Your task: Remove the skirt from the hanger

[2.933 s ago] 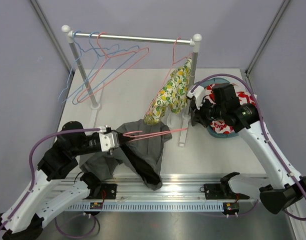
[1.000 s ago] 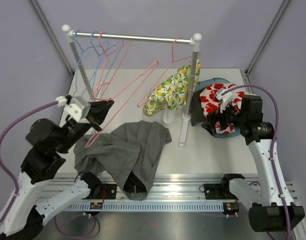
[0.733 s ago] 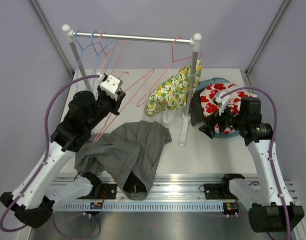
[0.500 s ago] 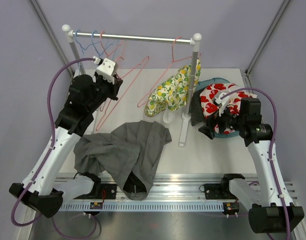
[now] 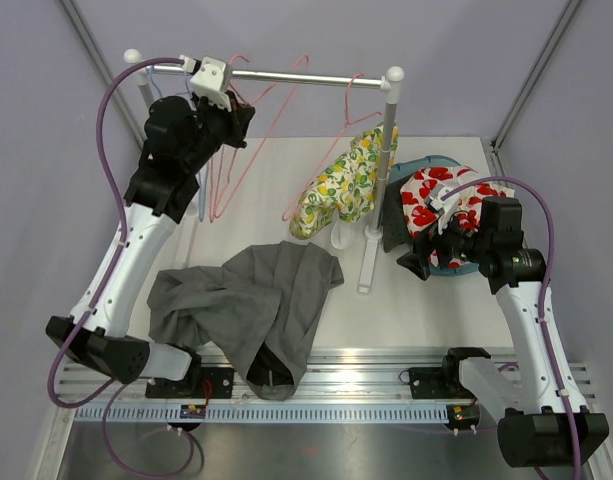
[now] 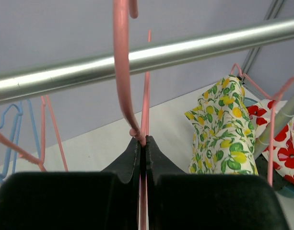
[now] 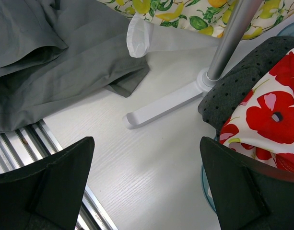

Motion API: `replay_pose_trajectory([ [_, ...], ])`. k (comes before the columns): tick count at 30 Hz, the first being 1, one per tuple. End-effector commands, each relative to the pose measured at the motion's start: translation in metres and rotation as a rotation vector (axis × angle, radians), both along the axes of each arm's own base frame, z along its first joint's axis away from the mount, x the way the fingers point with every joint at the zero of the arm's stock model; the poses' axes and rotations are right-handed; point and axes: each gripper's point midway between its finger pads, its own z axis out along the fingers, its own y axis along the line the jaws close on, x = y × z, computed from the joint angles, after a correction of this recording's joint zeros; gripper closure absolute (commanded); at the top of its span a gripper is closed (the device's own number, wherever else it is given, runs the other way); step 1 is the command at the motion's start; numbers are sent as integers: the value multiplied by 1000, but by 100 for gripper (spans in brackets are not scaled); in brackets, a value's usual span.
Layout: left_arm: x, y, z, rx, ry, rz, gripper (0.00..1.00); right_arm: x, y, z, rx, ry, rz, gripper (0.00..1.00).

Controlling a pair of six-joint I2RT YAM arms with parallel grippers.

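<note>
Where the left wrist camera looks past its own fingers, we see the left gripper [image 6: 142, 143] pressed together on the thin wire of a pink hanger [image 6: 122, 72], just under the hook. That hook curves up across the silver rail [image 6: 194, 45], and we cannot tell whether it rests on the bar. No cloth hangs from this hanger. A blue hanger [image 6: 12, 125] shows at the left, and a lemon-print garment [image 6: 218, 129] hangs to the right on another pink hanger.

From the top camera we see the left arm raised to the left end of the rail. The grey skirt [image 5: 251, 305] lies crumpled on the table [image 5: 406, 300], well apart from the hanger, and its lower fold reaches the near edge. The right gripper [image 5: 414, 258] sits well above the table beside the rack's right post. Just behind it is a poppy-print cloth [image 5: 441, 195] heaped in a teal basket [image 5: 426, 165].

Through the right wrist camera we find the right gripper's fingers [image 7: 46, 187] spread wide with nothing between them. Bare tabletop and the rack's white foot [image 7: 161, 108] lie below. One edge of the skirt shows at the upper left, touching neither finger.
</note>
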Motion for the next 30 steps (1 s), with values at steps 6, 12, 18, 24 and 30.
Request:
replay_pose_trajectory([
  [6,36,3,11,-108,27,73,98,-3,1,4,1,-26,18,1],
  [12,39,3,-2,-98,69,72,96,-4,1,4,2,-28,23,1],
  [18,23,8,6,-116,55,62,50,-19,11,-4,2,-35,160,0],
  [24,-23,8,24,-108,28,-36,14,-76,41,2,70,-227,599,1],
  [30,-93,18,-4,-92,44,-110,1,-95,79,-19,-70,-202,910,1],
])
